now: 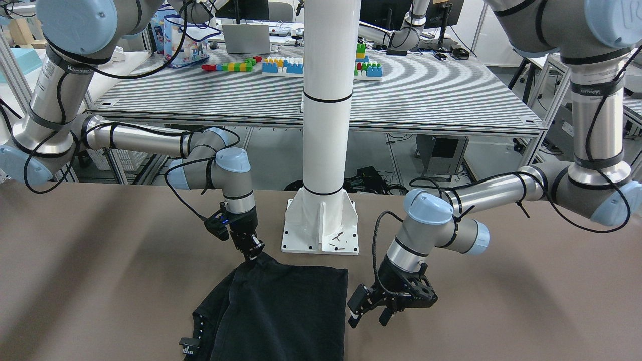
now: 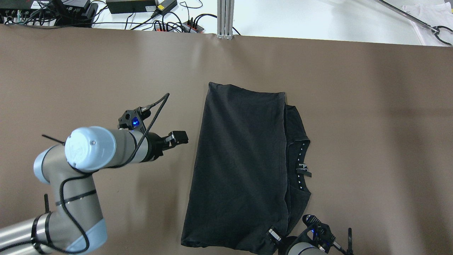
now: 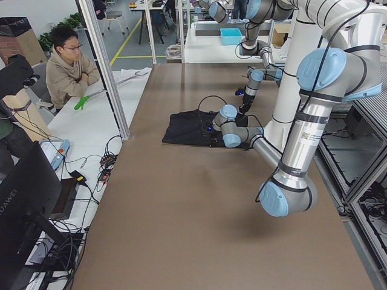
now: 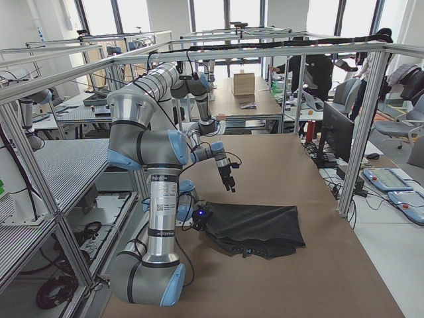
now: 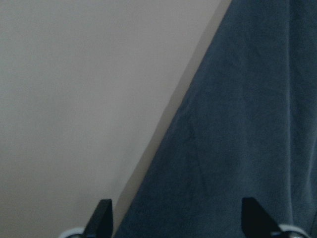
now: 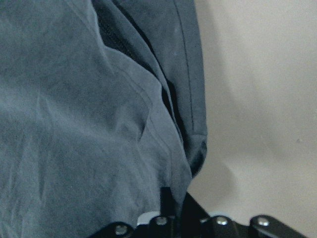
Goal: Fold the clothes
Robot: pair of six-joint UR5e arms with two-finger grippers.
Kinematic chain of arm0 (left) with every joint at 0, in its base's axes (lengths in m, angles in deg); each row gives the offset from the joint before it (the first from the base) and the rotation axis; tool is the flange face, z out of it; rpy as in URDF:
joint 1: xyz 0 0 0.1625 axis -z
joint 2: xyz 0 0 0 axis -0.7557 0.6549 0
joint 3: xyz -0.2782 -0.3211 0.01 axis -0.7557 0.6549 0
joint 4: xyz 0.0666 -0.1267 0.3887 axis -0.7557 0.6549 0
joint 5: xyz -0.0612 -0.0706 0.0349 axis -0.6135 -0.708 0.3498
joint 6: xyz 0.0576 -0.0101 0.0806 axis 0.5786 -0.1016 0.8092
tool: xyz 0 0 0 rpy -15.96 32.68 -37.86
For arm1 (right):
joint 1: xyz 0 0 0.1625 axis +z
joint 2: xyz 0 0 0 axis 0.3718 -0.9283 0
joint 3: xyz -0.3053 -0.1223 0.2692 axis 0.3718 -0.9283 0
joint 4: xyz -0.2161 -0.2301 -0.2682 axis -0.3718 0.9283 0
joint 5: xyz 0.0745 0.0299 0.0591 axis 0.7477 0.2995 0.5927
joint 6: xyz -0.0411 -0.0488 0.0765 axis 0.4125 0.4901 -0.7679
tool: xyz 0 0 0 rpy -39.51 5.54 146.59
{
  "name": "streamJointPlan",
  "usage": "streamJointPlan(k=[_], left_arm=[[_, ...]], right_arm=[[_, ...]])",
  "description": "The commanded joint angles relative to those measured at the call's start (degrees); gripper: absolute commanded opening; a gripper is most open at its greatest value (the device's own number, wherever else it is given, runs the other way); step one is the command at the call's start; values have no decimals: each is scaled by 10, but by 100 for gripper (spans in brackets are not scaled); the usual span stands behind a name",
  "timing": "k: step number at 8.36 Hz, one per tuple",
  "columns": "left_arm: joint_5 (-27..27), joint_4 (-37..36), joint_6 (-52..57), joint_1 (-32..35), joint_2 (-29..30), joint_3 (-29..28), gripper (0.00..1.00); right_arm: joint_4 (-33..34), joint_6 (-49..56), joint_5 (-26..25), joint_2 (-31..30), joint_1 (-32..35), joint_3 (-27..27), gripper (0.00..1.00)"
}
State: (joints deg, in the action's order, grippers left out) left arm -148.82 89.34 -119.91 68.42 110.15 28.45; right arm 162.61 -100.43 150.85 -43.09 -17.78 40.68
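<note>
On garment [image 1: 286, 306] corner, seemingly, right end effector [image 1: 252, 254].

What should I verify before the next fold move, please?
1. The right gripper shut on the black garment at its corner: ok.
2. The left gripper gripping fabric: not ok; it is open, beside the garment's edge.
3. Garment lying wholly on the table: not ok; the right gripper holds its corner up.
4. How many layers the right gripper pinches: cannot tell.
5. The right gripper apart from the white pillar's base plate: ok.
</note>
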Motion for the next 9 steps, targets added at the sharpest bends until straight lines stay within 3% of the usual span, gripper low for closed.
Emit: streamJointPlan(k=[1, 2, 4, 9], left_arm=[[45, 0, -50, -90, -12, 0, 67], [46, 0, -57, -108, -15, -4, 57], [57, 0, -59, -119, -16, -6, 53], [72, 2, -78, -140, -32, -6, 57]], right_arm=[[0, -1, 0, -4, 2, 1, 0], [0, -1, 0, -5, 3, 2, 0], [0, -1, 0, -6, 3, 5, 0], [0, -1, 0, -5, 3, 4, 0]])
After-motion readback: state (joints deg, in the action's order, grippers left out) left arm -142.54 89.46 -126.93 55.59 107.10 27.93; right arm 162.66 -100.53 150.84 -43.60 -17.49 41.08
